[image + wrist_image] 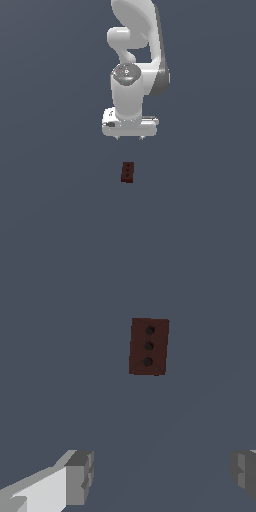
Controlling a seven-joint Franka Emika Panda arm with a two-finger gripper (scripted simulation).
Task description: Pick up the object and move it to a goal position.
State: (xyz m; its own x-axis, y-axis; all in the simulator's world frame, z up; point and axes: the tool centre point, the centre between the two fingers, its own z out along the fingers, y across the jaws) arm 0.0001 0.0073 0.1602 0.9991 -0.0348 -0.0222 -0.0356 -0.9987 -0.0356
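Wrist view: the object [148, 346], a small dark red-brown rectangular block, lies flat on the plain grey-blue desk [60, 356]. Three dark dots run in a row along the middle of its top face, in line with its long side. Claw [162, 473] jaws stand wide apart; two grey fingertips [80, 477] visible at the frame edge. Block lies well clear of both fingertips, not between them. Nothing touches the block.

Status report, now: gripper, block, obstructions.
Gripper open, empty, above the surface. Red-brown block lies flat, untouched, not between the fingers. Nothing in the way.
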